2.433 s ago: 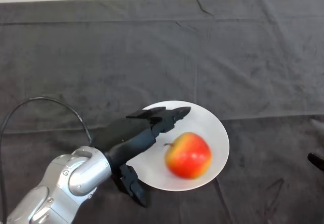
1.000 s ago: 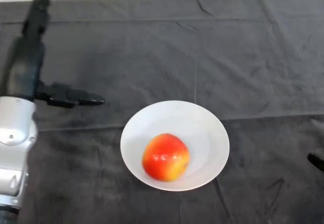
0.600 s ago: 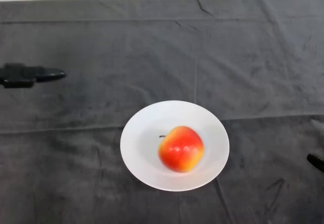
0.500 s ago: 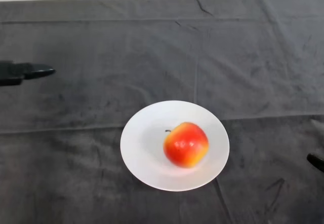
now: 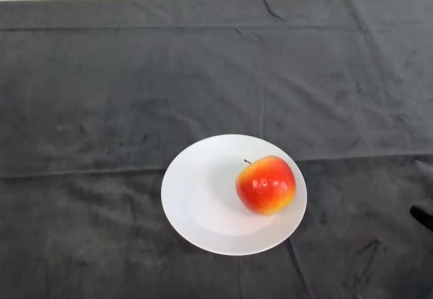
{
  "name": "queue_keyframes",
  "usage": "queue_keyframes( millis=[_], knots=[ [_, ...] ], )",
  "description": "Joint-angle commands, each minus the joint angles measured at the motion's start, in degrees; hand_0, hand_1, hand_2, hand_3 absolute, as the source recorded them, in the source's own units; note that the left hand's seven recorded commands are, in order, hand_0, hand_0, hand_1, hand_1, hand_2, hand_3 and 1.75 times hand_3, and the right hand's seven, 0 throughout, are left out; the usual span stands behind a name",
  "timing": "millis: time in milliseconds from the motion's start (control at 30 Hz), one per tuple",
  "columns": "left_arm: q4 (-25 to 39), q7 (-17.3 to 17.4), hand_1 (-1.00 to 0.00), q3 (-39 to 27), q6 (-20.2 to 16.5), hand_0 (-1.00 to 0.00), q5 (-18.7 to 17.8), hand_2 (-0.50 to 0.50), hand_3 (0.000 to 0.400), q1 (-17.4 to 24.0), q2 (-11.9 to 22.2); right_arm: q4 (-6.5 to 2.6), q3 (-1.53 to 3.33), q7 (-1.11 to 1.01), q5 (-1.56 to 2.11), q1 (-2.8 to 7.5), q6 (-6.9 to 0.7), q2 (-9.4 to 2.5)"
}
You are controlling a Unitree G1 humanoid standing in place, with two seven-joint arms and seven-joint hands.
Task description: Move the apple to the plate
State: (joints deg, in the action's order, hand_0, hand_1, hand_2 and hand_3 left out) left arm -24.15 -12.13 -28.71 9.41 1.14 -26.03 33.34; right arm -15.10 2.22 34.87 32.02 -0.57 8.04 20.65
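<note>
A red and yellow apple [image 5: 266,185] lies in a white plate [image 5: 196,204] on the dark cloth, in the lower middle of the head view. The apple rests in the plate's right half, near its right rim, with its stem pointing up and to the left.
A small black object [image 5: 423,216] shows at the right edge of the view, beside the plate's level. The dark cloth [image 5: 135,89] has creases and ends at a pale strip along the far edge.
The hand has drawn away to the left and left the view. The apple, let go on the plate, has rolled from its left half to its right side.
</note>
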Motion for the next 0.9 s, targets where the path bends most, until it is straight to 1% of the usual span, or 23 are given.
queue_keyframes(
  millis=[33,500,900],
  knots=[
    [-2.9,-1.2,0.0,-2.9,1.8,0.0,-0.8,0.0,0.0,-3.6,4.8,-2.18,0.04,0.01,1.65,1.57,-2.0,-1.62],
    [-9.8,-3.6,0.0,-8.1,4.8,0.0,-2.1,0.0,0.0,-3.4,10.0,-2.28,0.46,0.25,2.06,1.54,-1.73,-1.36],
    [-16.1,-5.1,0.0,-10.8,7.7,0.0,-3.0,0.0,0.0,-3.2,13.6,-2.35,0.78,0.45,2.34,1.51,-1.53,-1.15]
  ],
)
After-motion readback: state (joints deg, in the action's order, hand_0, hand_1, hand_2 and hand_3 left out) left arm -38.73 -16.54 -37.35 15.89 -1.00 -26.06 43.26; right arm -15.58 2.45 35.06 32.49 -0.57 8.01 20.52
